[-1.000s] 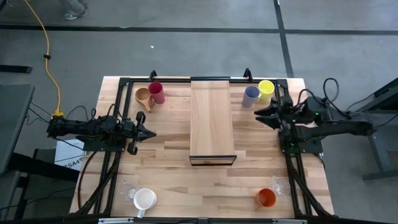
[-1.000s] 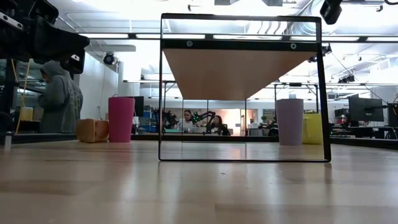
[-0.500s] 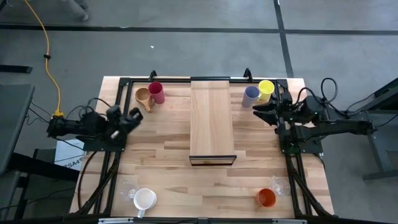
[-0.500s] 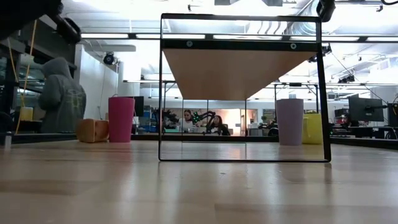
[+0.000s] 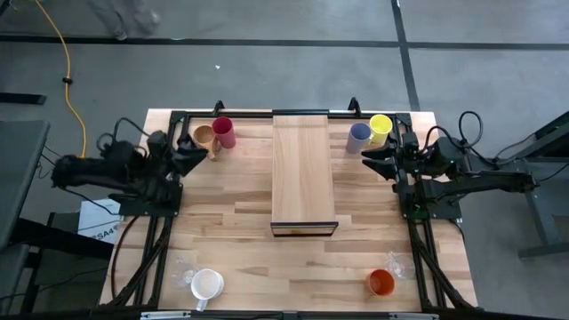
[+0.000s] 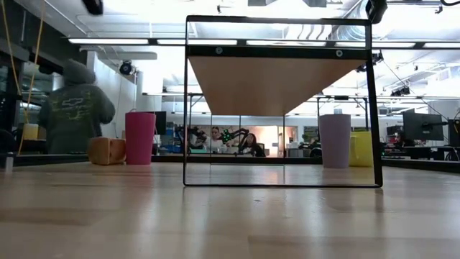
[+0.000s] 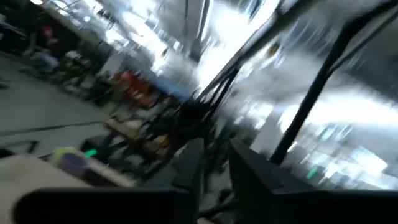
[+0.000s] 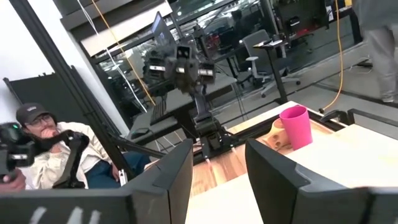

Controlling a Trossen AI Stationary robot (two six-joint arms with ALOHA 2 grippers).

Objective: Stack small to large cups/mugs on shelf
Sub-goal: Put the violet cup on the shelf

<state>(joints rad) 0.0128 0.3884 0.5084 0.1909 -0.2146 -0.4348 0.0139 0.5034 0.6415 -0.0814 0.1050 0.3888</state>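
The shelf (image 5: 303, 173) stands mid-table on a dark frame (image 6: 188, 101). By the far left corner stand a crimson tumbler (image 5: 223, 132) and a tan wooden cup (image 5: 204, 138). A lavender tumbler (image 5: 358, 136) and a yellow mug (image 5: 380, 127) stand far right. Along the near edge are a white mug (image 5: 206, 285), an orange tumbler (image 5: 380, 283) and two clear glasses (image 5: 185, 269) (image 5: 400, 263). My left gripper (image 5: 197, 154) hangs high, open a little, beside the tan cup. Raised and open, my right gripper (image 5: 367, 161) is near the lavender tumbler. Neither holds anything.
Dark frame rails (image 5: 160, 258) (image 5: 427, 258) run along the table's left and right sides under the arms. A person in a hooded top (image 6: 72, 108) stands beyond the table's far left. The tabletop (image 5: 293, 258) between the shelf and the near cups is bare wood.
My left gripper has risen well above the table, leaving the top of the low view. It has tipped upward and rolled, and its fingers have parted a little. The cups and the shelf have stayed in place.
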